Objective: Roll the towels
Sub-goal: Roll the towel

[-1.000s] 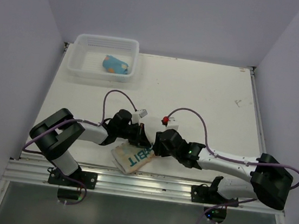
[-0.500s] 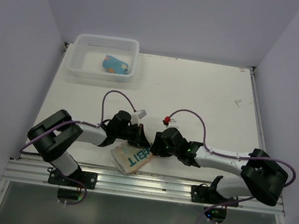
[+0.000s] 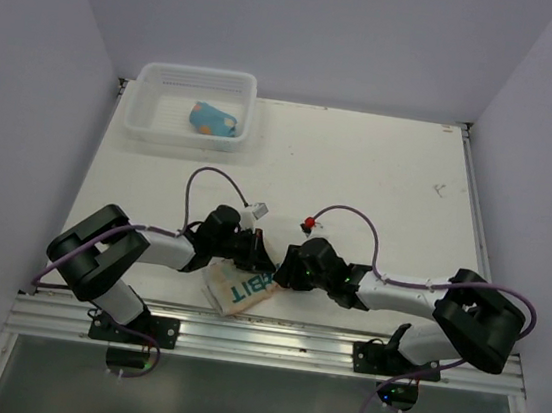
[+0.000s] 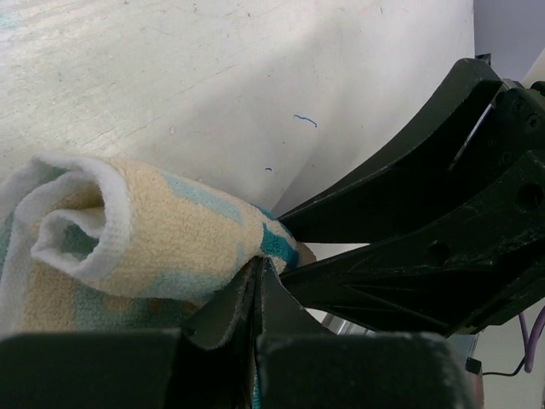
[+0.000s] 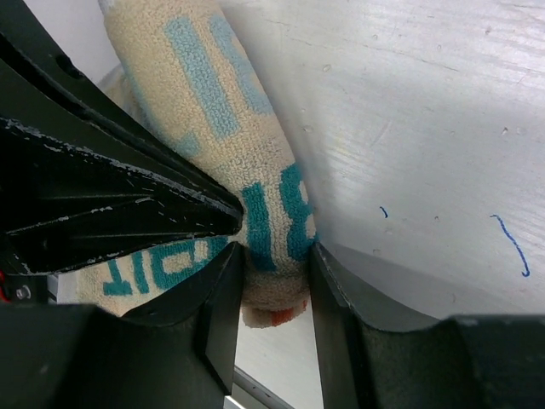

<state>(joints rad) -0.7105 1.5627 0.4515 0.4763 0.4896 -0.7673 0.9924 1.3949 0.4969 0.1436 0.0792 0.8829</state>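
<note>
Near edge, left of centre: cream terry towel with teal lettering [image 3: 243, 290], part-rolled.
Left gripper [image 4: 258, 274]: closed, touching the towel edge.
Right gripper [image 5: 277, 256]: half-spread, clasping the roll end.
Change: right gripper shifted slightly left.
Meaning: rolling is probably near completion.

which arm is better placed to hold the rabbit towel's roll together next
Right, probably: the right tool grips the rolled end of the cream towel, a finger on each side. The left tool is shut, only touching the cloth's edge.
</note>
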